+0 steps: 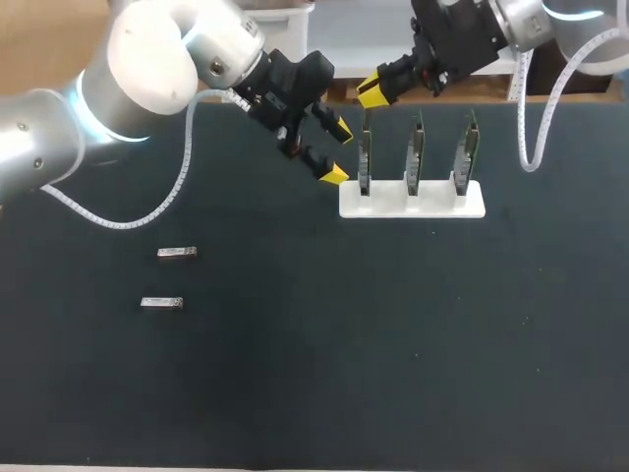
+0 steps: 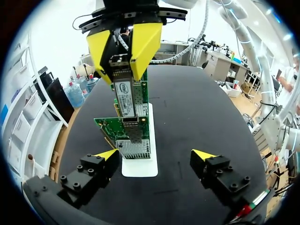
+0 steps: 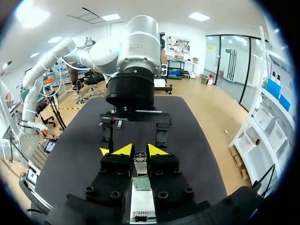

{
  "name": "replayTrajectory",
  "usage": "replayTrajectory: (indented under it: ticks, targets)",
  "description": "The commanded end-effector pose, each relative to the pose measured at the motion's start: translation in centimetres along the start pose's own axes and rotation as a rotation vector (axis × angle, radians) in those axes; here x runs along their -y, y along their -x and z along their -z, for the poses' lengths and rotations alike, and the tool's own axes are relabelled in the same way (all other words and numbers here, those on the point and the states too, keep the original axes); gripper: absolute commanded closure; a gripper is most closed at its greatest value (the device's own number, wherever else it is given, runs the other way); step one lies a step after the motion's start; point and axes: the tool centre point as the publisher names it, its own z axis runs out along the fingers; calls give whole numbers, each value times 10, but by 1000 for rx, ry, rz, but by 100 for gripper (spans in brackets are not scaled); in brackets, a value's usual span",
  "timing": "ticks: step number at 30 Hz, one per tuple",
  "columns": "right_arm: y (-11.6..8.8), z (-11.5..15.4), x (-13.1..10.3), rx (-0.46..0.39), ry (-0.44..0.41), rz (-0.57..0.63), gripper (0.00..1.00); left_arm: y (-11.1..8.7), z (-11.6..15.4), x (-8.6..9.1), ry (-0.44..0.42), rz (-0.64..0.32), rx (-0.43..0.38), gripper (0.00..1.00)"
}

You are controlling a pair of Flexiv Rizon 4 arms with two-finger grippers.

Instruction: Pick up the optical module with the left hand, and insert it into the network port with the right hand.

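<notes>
Gripping the optical module (image 2: 124,91) between its yellow tips, the right gripper (image 1: 373,90) hangs at twelve o'clock on the table (image 1: 295,374), above the leftmost network card (image 1: 365,157) of three standing upright in a white rack (image 1: 413,202). Seen from the left wrist, the module points down at that card's port end; whether it is inside I cannot tell. The left gripper (image 1: 336,151) sits at nine o'clock of that card, just beside it, fingers spread wide and holding nothing. Two spare modules (image 1: 177,253) lie at nine o'clock on the table, well apart from the rack.
</notes>
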Motion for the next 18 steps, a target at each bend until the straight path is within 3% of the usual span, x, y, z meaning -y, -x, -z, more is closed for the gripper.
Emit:
replayTrajectory:
  ticks: [1, 18]
  targets:
    - [-1, -1, 1, 1, 2, -6, 100, 0, 0, 1, 1, 0, -2, 0]
    - [-6, -6, -3, -23, 1, -13, 100, 0, 0, 1, 1, 0, -2, 0]
